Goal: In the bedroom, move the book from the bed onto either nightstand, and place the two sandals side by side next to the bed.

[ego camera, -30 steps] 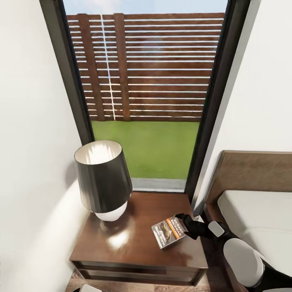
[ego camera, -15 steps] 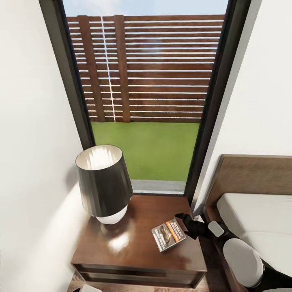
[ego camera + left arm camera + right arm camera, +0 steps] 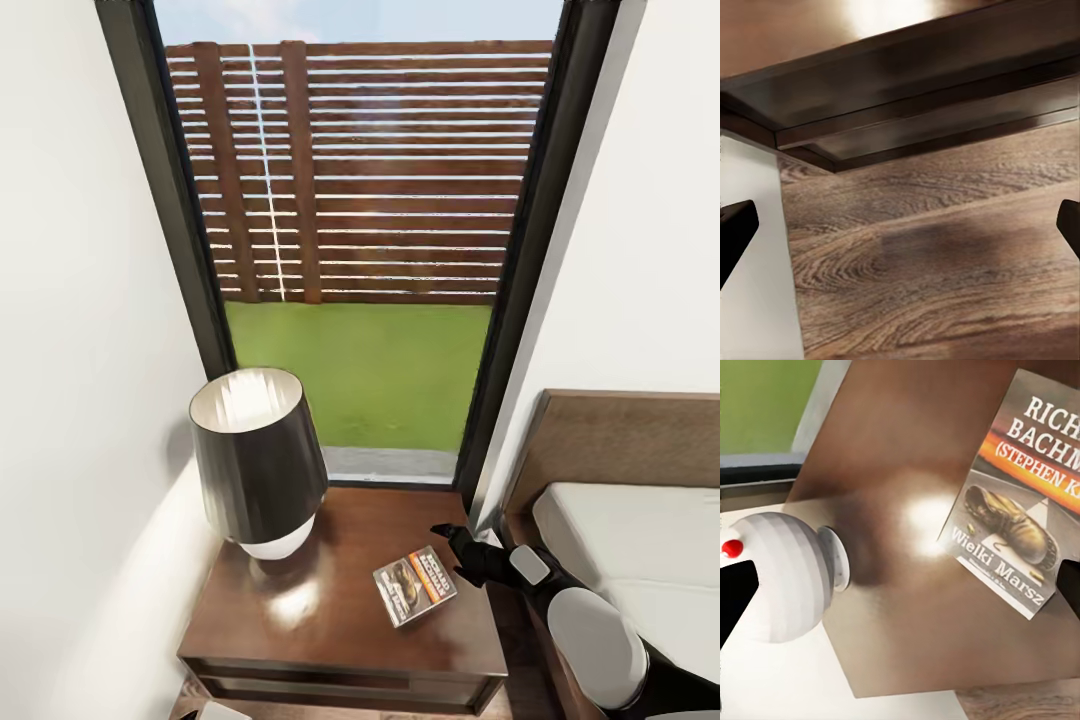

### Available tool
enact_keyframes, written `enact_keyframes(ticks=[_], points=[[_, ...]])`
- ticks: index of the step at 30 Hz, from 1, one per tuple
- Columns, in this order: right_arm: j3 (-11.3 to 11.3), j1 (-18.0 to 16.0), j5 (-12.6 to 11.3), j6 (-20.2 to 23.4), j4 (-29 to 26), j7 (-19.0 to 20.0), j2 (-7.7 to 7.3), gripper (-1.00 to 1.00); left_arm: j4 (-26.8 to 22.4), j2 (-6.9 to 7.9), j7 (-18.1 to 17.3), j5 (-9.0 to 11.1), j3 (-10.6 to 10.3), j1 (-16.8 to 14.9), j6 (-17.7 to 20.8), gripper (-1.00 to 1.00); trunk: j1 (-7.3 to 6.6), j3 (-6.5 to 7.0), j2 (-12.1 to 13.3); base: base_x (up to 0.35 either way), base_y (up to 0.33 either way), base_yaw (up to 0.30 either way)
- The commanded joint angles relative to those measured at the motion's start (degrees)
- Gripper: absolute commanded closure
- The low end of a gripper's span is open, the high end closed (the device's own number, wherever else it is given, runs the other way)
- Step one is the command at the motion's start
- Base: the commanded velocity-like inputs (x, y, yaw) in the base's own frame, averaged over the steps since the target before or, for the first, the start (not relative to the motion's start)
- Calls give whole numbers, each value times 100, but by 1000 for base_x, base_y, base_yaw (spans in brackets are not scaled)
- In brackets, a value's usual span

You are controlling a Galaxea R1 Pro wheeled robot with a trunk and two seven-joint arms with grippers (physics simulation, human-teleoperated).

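White walls close in on both sides of the tall dark-framed window (image 3: 360, 250), with a slatted brown fence (image 3: 370, 170) and green lawn (image 3: 360, 370) outside, and tucked below it sits the nightstand (image 3: 300, 640), its glossy reddish-brown tabletop catching a bright glare. On the left of that tabletop stands a lamp (image 3: 258, 460) with a dark shade and a white base. And there's the book (image 3: 414, 585), lying flat and face up toward the right near corner of the tabletop, orange band and white lettering plain to read in the right wrist view (image 3: 1027, 502), with nothing gripping it. Just to its right hovers the right gripper (image 3: 452, 552), black fingers spread apart, close beside the book's right edge but off it; in the right wrist view the two dark fingertips (image 3: 735, 600) sit wide at either side with the book between and beyond them. Right of the arm is the bed (image 3: 640, 540), light mattress against a brown headboard. Down low, the left gripper (image 3: 900, 232) hangs with fingers spread wide over the wood-plank floor (image 3: 945, 285), looking at the nightstand's underside and drawer front (image 3: 915, 97)
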Motion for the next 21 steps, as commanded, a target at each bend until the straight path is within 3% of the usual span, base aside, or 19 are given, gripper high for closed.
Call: enact_keyframes(ticks=[1, 21], points=[[12, -1, -56, 21, -4, -8, 0, -100, 0, 3, 24, 53, -50, -3, -15, -100, -23, 13, 39, 0, 0, 0], [49, -1, 3, -410, 77, -2, 33, -100, 8, 5, 51, 52, -41, -3, 4, -100, -462, 373, 842, 0, 0, 0]])
